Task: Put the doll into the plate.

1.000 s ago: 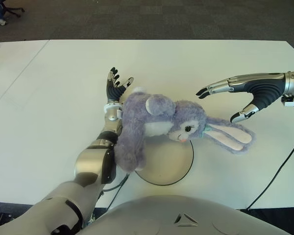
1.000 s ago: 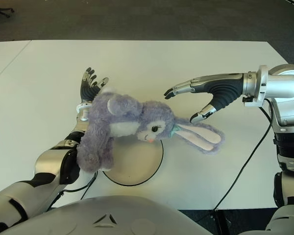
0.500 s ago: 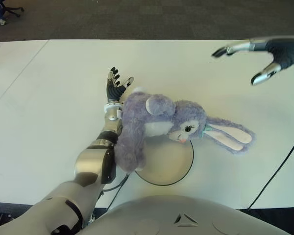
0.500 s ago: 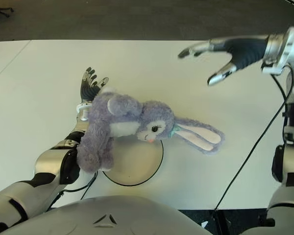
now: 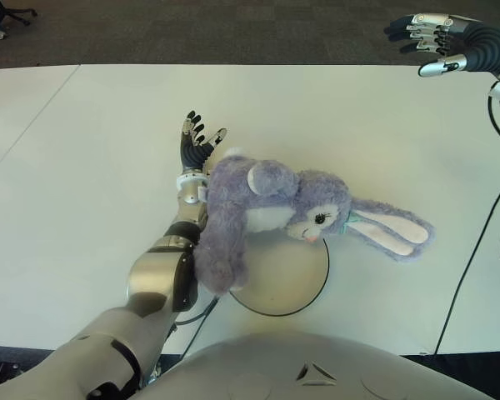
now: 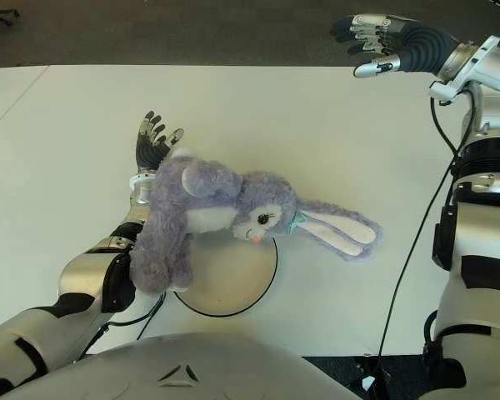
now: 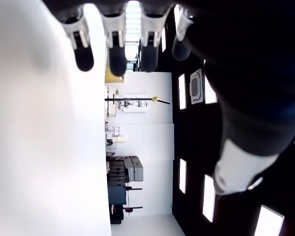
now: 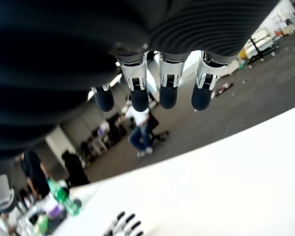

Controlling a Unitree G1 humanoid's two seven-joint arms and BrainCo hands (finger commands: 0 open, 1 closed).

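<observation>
Purple plush doll (image 5: 275, 208) lying alongside left hand (image 5: 196, 150) forearm, partly over plate (image 5: 287, 279); both hands released.

So the plate (image 5: 287, 287) sits on the counter (image 5: 83, 167) right at the near edge, pretty much dead centre in front of the robot. The doll (image 5: 267, 204) lies across the plate's far rim: head over the plate, ears trailing off to the right onto the counter, body hanging off to the left beside the left forearm. The left hand (image 5: 197, 143) is just behind the doll. The right hand (image 5: 437, 40) is way off past the far right corner, well apart from everything.
</observation>
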